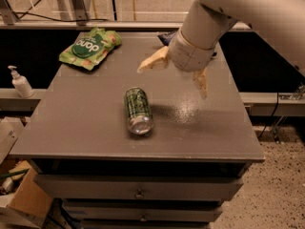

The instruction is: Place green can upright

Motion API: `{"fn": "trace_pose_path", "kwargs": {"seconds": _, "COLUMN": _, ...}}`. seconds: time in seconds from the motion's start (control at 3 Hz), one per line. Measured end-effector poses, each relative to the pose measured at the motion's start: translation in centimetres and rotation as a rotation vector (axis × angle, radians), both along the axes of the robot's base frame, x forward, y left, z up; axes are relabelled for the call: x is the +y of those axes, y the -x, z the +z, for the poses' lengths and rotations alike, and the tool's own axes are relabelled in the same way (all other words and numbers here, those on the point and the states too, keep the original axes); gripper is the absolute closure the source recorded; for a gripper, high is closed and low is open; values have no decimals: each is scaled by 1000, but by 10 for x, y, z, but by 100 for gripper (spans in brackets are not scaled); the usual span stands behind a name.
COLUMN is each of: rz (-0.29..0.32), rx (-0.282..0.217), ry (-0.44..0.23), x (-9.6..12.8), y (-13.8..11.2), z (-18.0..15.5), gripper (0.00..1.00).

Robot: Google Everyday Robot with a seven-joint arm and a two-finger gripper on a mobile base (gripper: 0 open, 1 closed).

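The green can (137, 110) lies on its side near the middle of the grey table top (86, 118), its silver end facing the front edge. My gripper (177, 75) hangs above the table, up and to the right of the can, apart from it. Its two pale fingers (153, 63) are spread wide and hold nothing.
A flat green snack bag (89, 47) lies at the table's back left corner. A dark blue packet (167, 36) shows behind my arm at the back. A soap dispenser (20, 82) stands on a ledge to the left. Drawers sit below the table front.
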State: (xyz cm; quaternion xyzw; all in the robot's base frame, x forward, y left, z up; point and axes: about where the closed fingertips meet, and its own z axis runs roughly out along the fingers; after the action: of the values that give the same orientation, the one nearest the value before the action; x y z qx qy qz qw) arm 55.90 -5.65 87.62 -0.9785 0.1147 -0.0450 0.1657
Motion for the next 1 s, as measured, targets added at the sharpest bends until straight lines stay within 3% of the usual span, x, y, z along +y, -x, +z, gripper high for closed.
{"fn": "trace_pose_path", "kwargs": {"seconds": 0.33, "rz": 51, "rx": 13, "ry": -27, "x": 11, "y": 3, "z": -3, "gripper": 0}}
{"fn": "trace_pose_path", "kwargs": {"seconds": 1.0, "rz": 185, "rx": 23, "ry": -34, "x": 58, "y": 11, "z": -4, "gripper": 0}}
